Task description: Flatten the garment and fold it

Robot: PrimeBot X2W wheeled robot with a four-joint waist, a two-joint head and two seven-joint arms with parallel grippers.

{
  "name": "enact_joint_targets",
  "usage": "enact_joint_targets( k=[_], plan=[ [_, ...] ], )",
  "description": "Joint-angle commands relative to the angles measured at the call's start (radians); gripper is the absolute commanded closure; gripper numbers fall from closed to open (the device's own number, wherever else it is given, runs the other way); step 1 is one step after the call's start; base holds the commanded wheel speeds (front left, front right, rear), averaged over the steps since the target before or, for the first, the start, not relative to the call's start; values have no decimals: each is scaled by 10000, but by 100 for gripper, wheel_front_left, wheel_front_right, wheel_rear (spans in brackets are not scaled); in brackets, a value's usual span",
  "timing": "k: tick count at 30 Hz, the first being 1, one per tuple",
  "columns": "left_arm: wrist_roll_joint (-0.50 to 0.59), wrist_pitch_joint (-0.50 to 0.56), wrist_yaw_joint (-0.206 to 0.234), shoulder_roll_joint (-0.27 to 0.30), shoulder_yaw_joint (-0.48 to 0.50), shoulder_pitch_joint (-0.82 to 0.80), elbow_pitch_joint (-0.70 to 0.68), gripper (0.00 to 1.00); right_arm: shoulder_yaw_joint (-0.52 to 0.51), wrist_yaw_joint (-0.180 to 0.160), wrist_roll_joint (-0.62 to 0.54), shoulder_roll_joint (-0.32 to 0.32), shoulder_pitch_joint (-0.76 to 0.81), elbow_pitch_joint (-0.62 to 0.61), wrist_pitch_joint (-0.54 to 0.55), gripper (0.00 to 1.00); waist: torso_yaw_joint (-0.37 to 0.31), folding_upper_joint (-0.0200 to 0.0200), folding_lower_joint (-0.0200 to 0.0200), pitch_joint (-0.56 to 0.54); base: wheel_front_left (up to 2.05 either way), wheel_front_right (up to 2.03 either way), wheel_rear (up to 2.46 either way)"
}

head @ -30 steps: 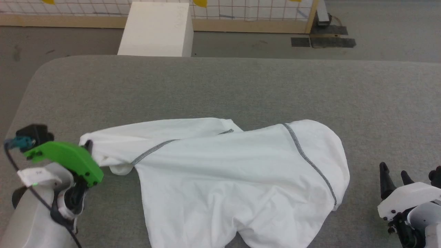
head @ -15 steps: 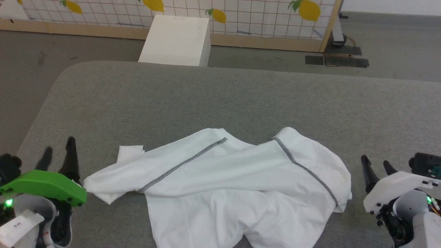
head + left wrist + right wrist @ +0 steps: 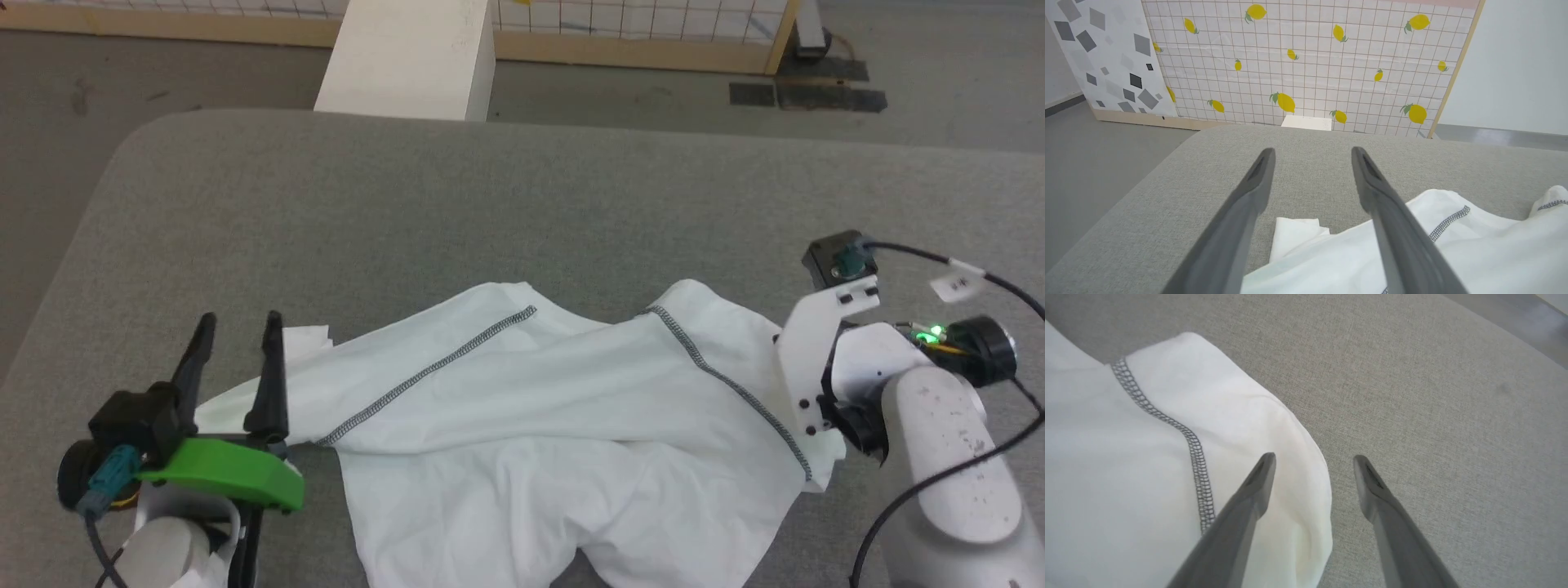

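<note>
Our left end effector (image 3: 238,322) stands wide open and empty, its two fingers poised over the left end of the garment (image 3: 571,408). Our right end effector (image 3: 1314,458) is spread just as wide and grips nothing, with one finger above the garment's right edge and the other above bare table (image 3: 490,204). The white garment lies rumpled on the near part of the table, between our two arms.

We see the garment (image 3: 555,408) lying rumpled on the grey counter (image 3: 490,204). Our left claw (image 3: 241,318) stands spread wide at its left end; our right arm (image 3: 939,408) leans over its right edge.
</note>
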Motion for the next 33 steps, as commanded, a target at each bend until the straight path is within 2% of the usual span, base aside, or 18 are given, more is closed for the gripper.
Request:
enact_joint_targets(
  k=[1, 7, 11, 12, 13, 14, 17, 20, 23, 27, 33],
  plan=[
    [72, -86, -114, -68, -45, -322, 105, 0, 167, -15, -217, -173, -290, 170, 202, 0, 277, 0, 0, 441, 0, 0, 0],
    [181, -153, -389, -346, -70, -825, 506, 0, 651, -15, -430, -564, -669, 883, 739, 0, 575, 0, 0, 993, 0, 0, 0],
    [257, -168, -450, -471, 15, -926, 662, 0, 1104, -15, -31, -642, -560, 1255, 1249, 0, 571, 0, 0, 1072, 0, 0, 0],
    [282, -170, -465, -480, 38, -935, 689, 0, 1141, -15, 143, -648, -543, 1272, 1417, 33, 539, 0, 0, 1071, 0, 0, 0],
    [296, -171, -488, -487, 40, -954, 712, 0, 1170, -15, 250, -684, -555, 1213, 1432, 83, 511, 0, 0, 1064, 0, 0, 0],
    [320, -172, -513, -484, 40, -993, 736, 0, 1166, -15, 390, -740, -586, 1106, 1353, 100, 463, 0, 0, 1050, 0, 0, 0],
    [324, -48, -676, -417, -80, -1182, 816, 0, 764, -15, 845, -732, -655, 659, 825, 100, 287, 0, 0, 940, 0, 0, 0],
    [226, 656, -957, -325, -374, -1532, 845, 0, 127, -15, 1112, -544, -650, 136, 251, 100, 74, 0, 0, 829, 0, 0, 0],
    [-85, 2507, -1319, -195, -947, -1920, 872, 0, -200, -15, 1255, -365, -509, -321, -83, 100, -172, 0, 0, 745, 0, 0, 0],
    [-395, 5202, -1729, 286, -1795, -2574, 606, 0, -41, -15, 1347, -253, -216, -680, -154, 100, -444, 0, 0, 758, 0, 0, 0],
    [-594, 8570, -1950, 1040, -2815, -3527, 390, 0, 305, -15, 1563, -127, 84, -1069, -115, 100, -679, 0, 0, 948, 0, 0, 0]
  ],
)
